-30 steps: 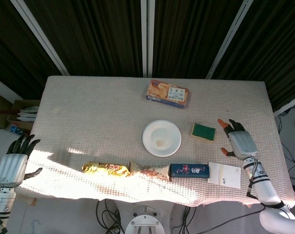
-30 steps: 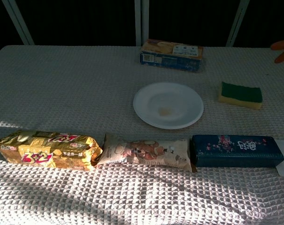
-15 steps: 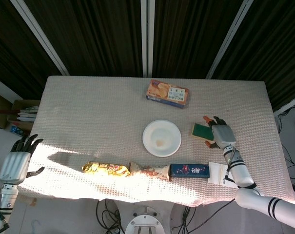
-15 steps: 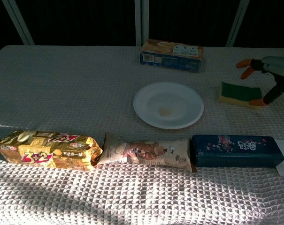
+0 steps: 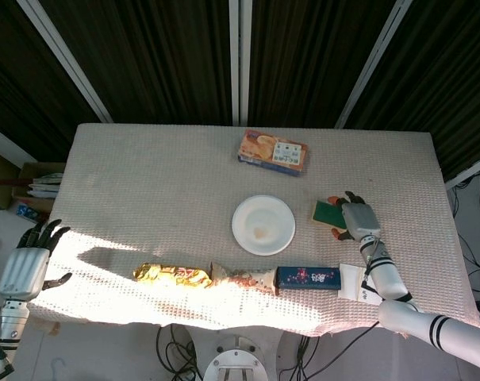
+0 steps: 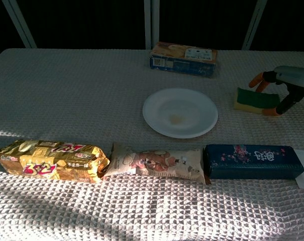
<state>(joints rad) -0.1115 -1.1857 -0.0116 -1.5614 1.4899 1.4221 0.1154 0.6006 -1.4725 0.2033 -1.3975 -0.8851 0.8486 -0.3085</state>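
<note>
Right fingers: orange-tipped fingertips point(image 6: 256, 80) come down over the far edge of the sponge, thumb tip at its near right corner; they straddle it, and I can't tell from here whether it is truly gripped.
Right hand: the right hand point(image 5: 356, 220) sits over the right end of the sponge, palm down, forearm trailing off toward the near right corner of the table.
Sponge: the green-topped, yellow-bottomed sponge point(image 6: 254, 99) lies flat on the cloth, right of the white plate, far of the blue box.
Left fingers: spread wide, nothing in them.
Left hand: the left hand point(image 5: 25, 263) hangs off the near left edge of the table, clear of everything on it; the chest view doesn't catch it.
Plate: the white plate point(image 6: 180, 112) sits mid-table with a small pale smudge at its centre, apart from the sponge.
Near row: along the near edge, left to right, a gold snack bag point(image 6: 50, 160), a cream snack packet point(image 6: 154, 162) and a dark blue box point(image 6: 250, 161), end to end and touching or almost so.
Paper: a white sheet point(image 5: 365, 284) lies just right of the blue box, under the right forearm.
Far side: an orange and blue carton point(image 5: 273, 152) rests beyond the plate.
Table: a cream waffle-weave cloth point(image 5: 144, 182) covers it, sun striping the near part.
</note>
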